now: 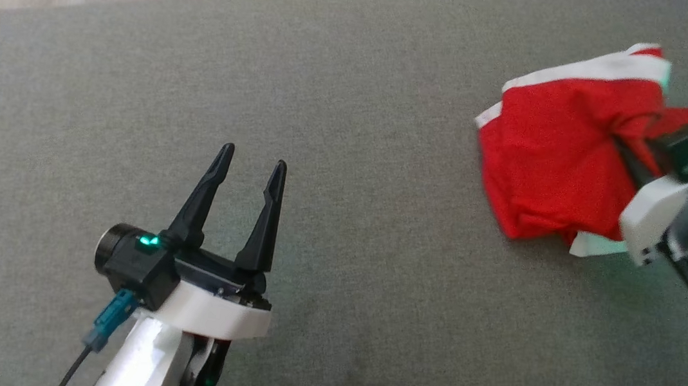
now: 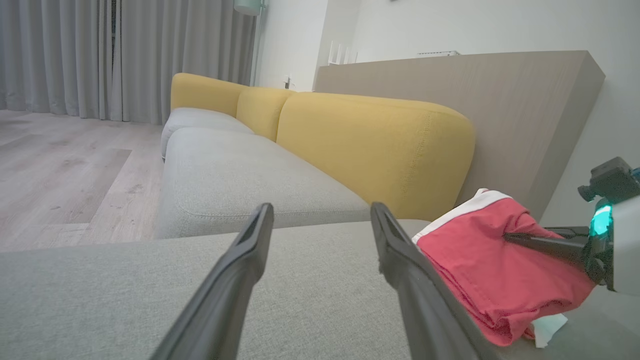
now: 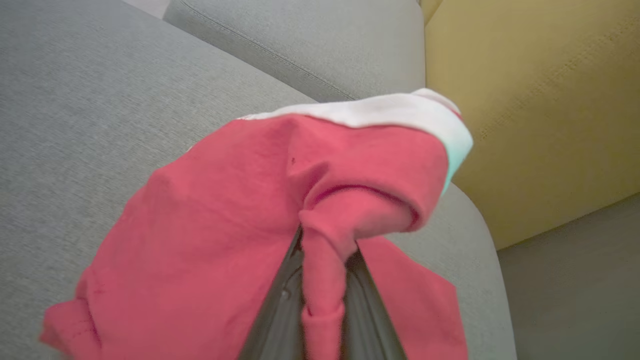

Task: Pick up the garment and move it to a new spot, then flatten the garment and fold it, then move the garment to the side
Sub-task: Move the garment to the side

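Garment [image 1: 547,167] lies bunched on grey sofa seat [image 1: 355,91], pinched in right tool [image 1: 621,147]; left tool [image 1: 255,157] spread, empty.

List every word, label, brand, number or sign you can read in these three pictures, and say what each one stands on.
None: no readable text in any view.
The red garment is plain with white trim. The grey seat cushion, the yellow backrest, the left gripper and the right gripper bear no lettering.
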